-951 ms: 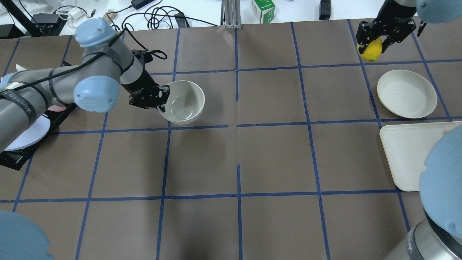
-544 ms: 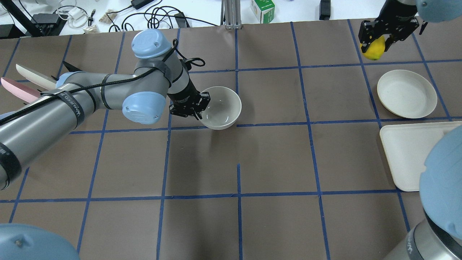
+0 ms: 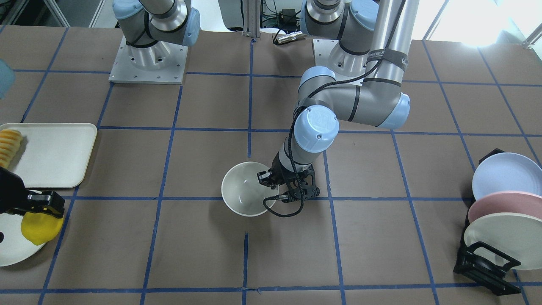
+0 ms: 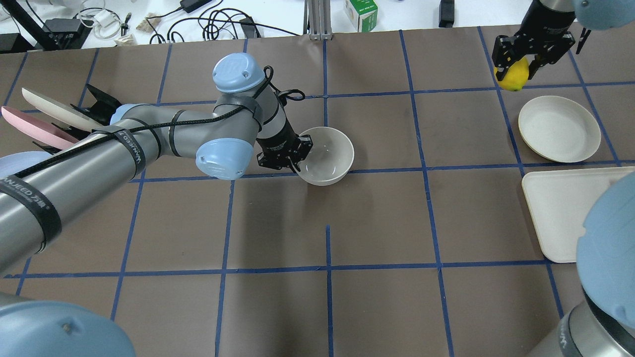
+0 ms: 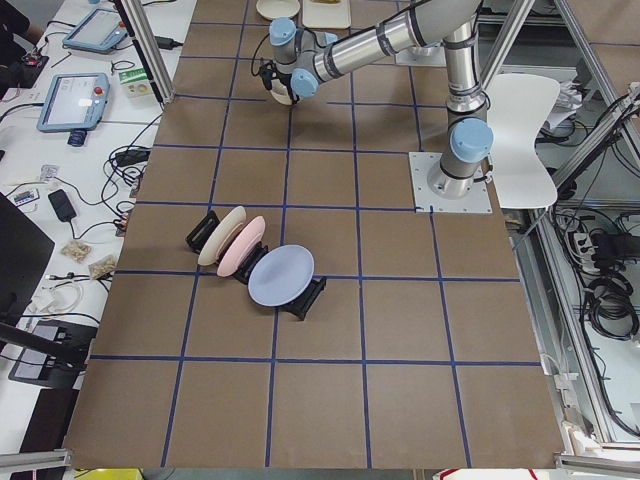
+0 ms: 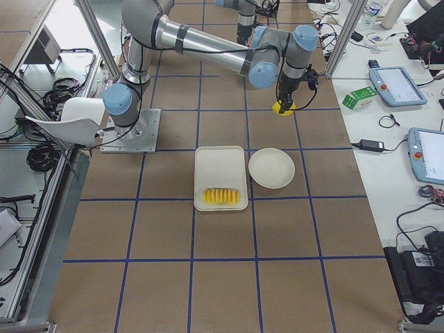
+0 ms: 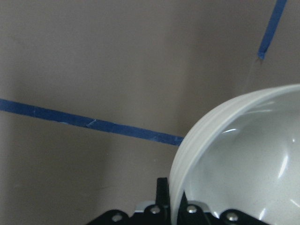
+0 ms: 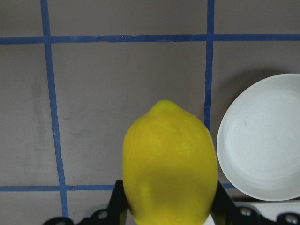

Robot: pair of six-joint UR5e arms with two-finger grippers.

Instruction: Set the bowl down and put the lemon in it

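The off-white bowl [image 4: 326,155] is near the table's middle, upright, held by its near rim. My left gripper [image 4: 296,159] is shut on that rim; the bowl also shows in the front view [image 3: 245,189] and is at the lower right of the left wrist view [image 7: 243,164]. My right gripper [image 4: 516,67] is shut on the yellow lemon [image 4: 513,79] at the far right of the table, above the brown mat. The lemon fills the right wrist view [image 8: 169,164] and shows in the front view [image 3: 40,226].
A flat off-white plate [image 4: 559,129] lies just beside the lemon. An off-white tray [image 4: 565,213] with orange-yellow slices [image 3: 9,146] is on the right. A rack of plates [image 3: 499,212] stands on the left side. Cables and a box [image 4: 361,14] lie beyond the far edge.
My left arm has carried the bowl rightward toward the table's middle. My right gripper holds the lemon and has shifted slightly.
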